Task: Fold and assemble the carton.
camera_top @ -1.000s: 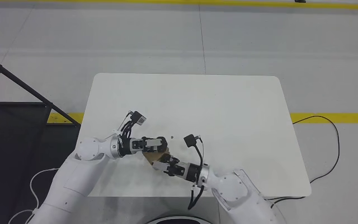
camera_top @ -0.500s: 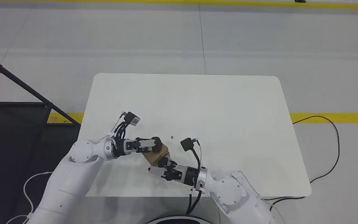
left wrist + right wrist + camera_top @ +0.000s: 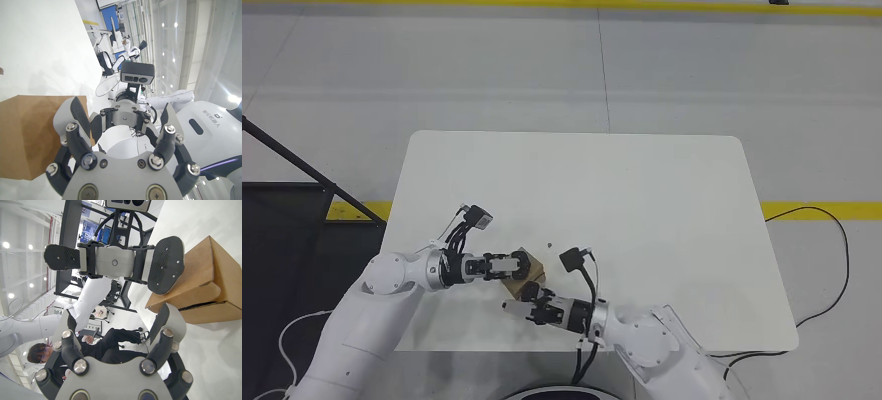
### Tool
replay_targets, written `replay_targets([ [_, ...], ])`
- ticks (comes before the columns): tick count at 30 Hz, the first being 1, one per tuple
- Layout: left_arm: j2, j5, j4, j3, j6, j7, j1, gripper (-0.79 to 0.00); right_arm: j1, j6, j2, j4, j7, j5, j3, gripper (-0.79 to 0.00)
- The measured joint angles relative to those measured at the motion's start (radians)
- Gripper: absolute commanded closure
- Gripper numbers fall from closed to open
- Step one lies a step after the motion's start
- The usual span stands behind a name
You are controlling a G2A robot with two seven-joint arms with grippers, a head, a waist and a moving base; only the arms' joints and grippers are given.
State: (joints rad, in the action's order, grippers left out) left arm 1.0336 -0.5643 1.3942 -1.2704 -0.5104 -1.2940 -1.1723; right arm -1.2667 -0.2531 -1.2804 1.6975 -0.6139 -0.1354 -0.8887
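A small brown cardboard carton [image 3: 523,281] sits on the white table [image 3: 662,200] near its front left, with a folded flap and an open seam on one side [image 3: 208,275]. My left gripper [image 3: 521,266] is open and comes in from the left, one black pad [image 3: 166,264] held above the carton. Facing it from the front is my right gripper [image 3: 526,299], also open, one finger [image 3: 163,321] close to the carton's lower corner. In the left wrist view the carton [image 3: 37,132] lies beside my left gripper [image 3: 122,117], outside the finger gap.
The table's front edge runs a little nearer me than the right gripper. The two wrists sit nearly head-on, a few centimetres apart. A tiny brown scrap [image 3: 549,244] lies just beyond the carton. A black cable [image 3: 832,260] hangs off the right side.
The right gripper has slid left along the carton's front side. The left wrist has drawn slightly toward the front edge. The carton has barely shifted.
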Motion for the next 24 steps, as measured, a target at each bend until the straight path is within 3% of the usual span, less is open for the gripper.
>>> replay_targets([
  [24,-0.001,0.006,-0.013,0.022,0.005,0.002,0.012,-0.785,0.019,0.012,-0.006,-0.025,0.018,-0.008,0.021,-0.785],
])
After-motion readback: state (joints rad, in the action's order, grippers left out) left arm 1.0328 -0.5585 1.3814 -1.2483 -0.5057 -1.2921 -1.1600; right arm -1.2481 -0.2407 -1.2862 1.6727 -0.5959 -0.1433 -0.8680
